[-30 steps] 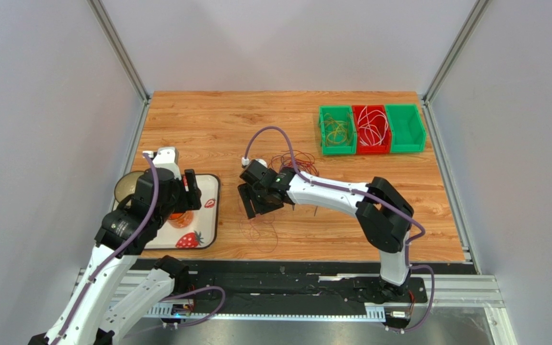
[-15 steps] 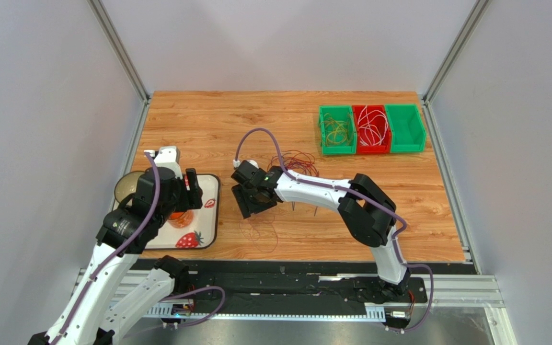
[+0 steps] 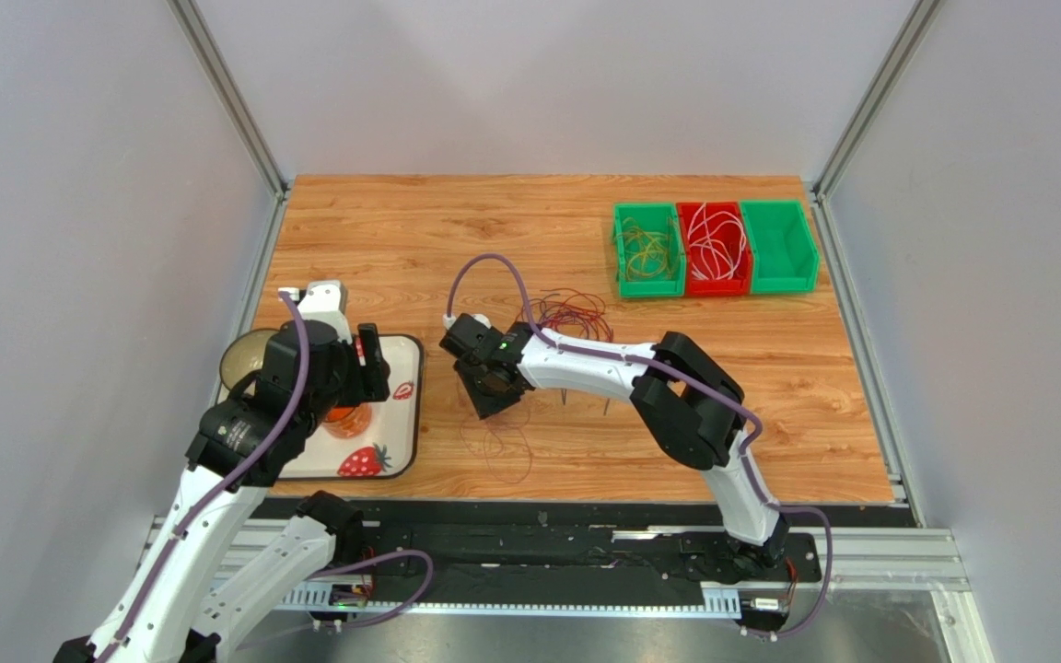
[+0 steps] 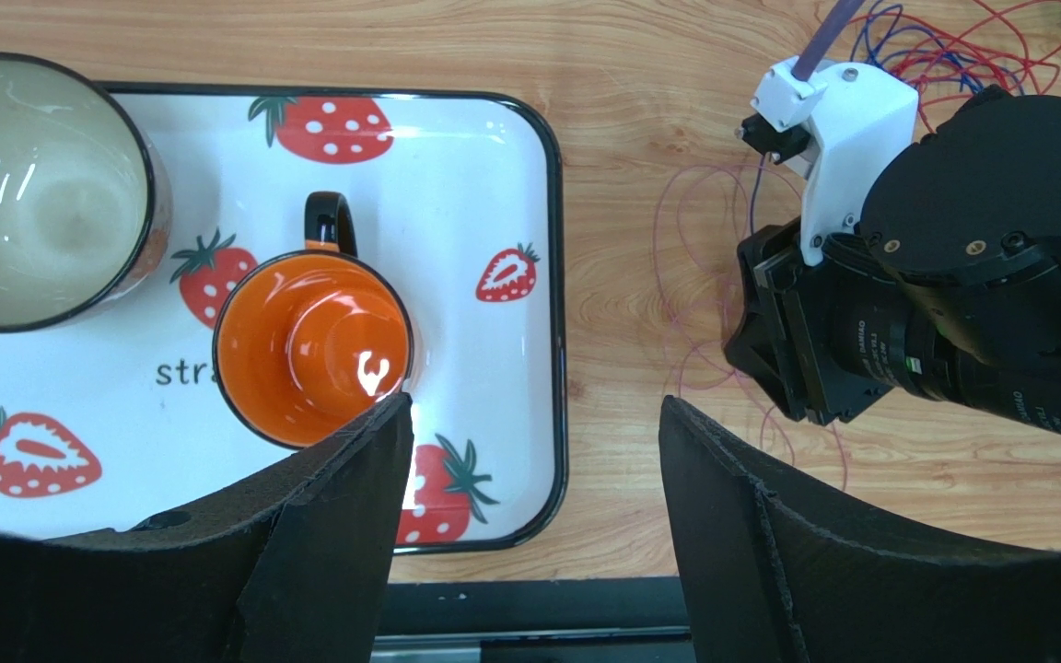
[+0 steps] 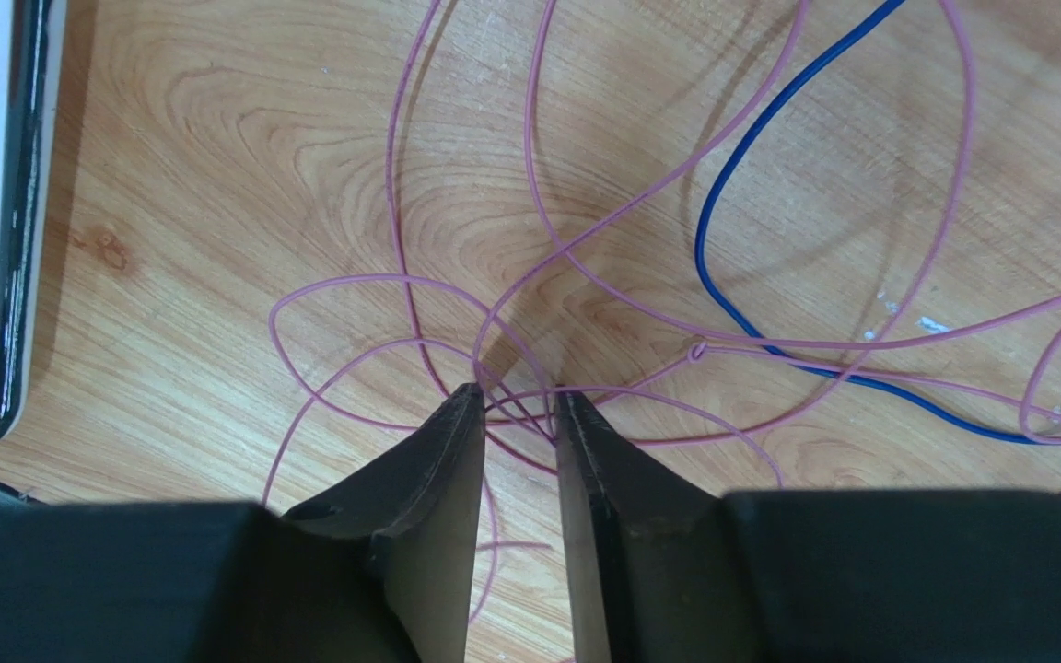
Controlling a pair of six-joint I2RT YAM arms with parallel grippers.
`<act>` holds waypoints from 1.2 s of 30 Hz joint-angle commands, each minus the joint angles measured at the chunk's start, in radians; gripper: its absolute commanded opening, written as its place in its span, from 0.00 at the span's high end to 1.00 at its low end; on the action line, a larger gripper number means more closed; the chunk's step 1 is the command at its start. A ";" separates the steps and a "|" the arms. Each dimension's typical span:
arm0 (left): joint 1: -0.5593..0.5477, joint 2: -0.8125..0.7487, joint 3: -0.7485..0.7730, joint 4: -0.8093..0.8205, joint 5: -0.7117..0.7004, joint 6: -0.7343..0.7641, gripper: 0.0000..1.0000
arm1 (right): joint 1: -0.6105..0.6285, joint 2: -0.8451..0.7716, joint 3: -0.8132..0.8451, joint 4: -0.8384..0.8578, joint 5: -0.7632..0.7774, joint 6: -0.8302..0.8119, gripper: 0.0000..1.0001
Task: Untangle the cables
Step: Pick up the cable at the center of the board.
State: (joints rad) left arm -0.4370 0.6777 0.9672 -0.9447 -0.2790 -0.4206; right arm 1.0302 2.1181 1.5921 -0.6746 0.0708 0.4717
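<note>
The cables form a loose tangle of thin red, purple and blue wires (image 3: 571, 311) at mid-table, with pink loops (image 3: 502, 442) trailing toward the front. My right gripper (image 3: 492, 401) points down at the pink loops. In the right wrist view its fingers (image 5: 518, 401) stand a narrow gap apart on the wood, with pink cable strands (image 5: 398, 166) crossing between the tips and a blue cable (image 5: 716, 207) beyond. My left gripper (image 4: 536, 456) is open and empty over the right edge of the strawberry tray (image 4: 550, 276).
The tray (image 3: 405, 415) holds an orange mug (image 4: 312, 346) and a cream bowl (image 4: 38, 194). Three bins stand at the back right: a green one (image 3: 648, 250) with yellowish wires, a red one (image 3: 713, 249) with white wires, and a green one (image 3: 778, 246).
My right gripper has moved left and lower onto the pink loops, and its fingers have narrowed. The left arm has not moved.
</note>
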 commanded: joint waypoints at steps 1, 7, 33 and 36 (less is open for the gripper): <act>0.004 0.003 -0.005 0.030 0.003 0.016 0.26 | 0.005 0.016 0.037 0.009 0.011 -0.008 0.75; 0.004 0.000 -0.007 0.032 0.001 0.016 0.26 | 0.007 0.022 0.029 0.009 0.011 -0.005 0.93; 0.004 -0.024 -0.010 0.034 0.008 0.017 0.27 | 0.004 -0.578 0.114 -0.125 0.299 -0.077 1.00; 0.004 -0.026 -0.010 0.035 0.008 0.016 0.27 | -0.005 -0.616 0.160 -0.143 0.339 -0.097 1.00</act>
State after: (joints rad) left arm -0.4370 0.6617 0.9600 -0.9390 -0.2768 -0.4202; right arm 1.0306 1.5536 1.6802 -0.7818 0.3031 0.4171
